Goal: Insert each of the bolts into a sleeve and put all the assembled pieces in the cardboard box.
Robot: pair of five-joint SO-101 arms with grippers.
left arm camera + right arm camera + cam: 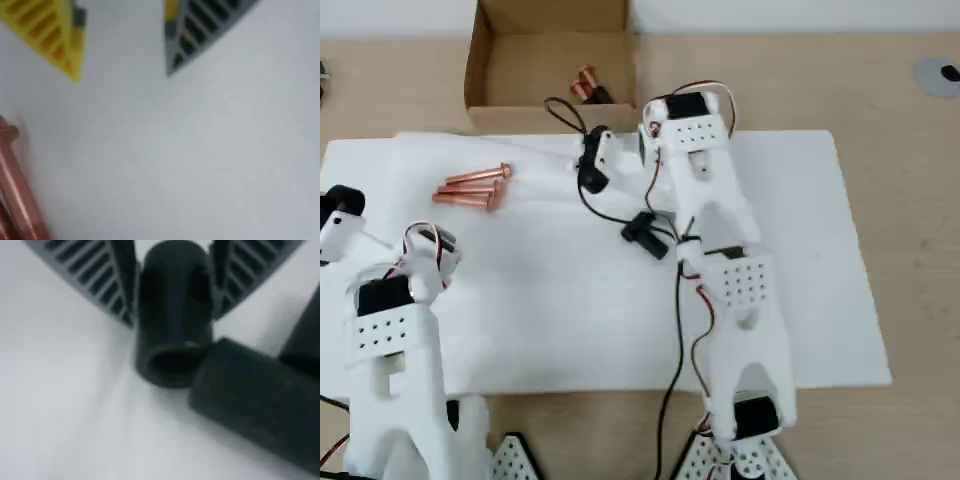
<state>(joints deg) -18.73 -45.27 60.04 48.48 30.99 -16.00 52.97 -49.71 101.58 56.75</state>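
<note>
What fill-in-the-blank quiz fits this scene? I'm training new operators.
1. The right pincer is shut on a black ___.
2. The left pincer stands ___ over the mat, near a copper bolt.
3. Assembled pieces lie inside the cardboard ___.
Missing words: sleeve; open; box.

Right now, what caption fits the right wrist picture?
The right jaws grip one black sleeve, a second sleeve lying against it on the white sheet.

white mat [570,310] covers most of the wooden table [910,200]; grey disc [935,75] near far right edge of table
</note>
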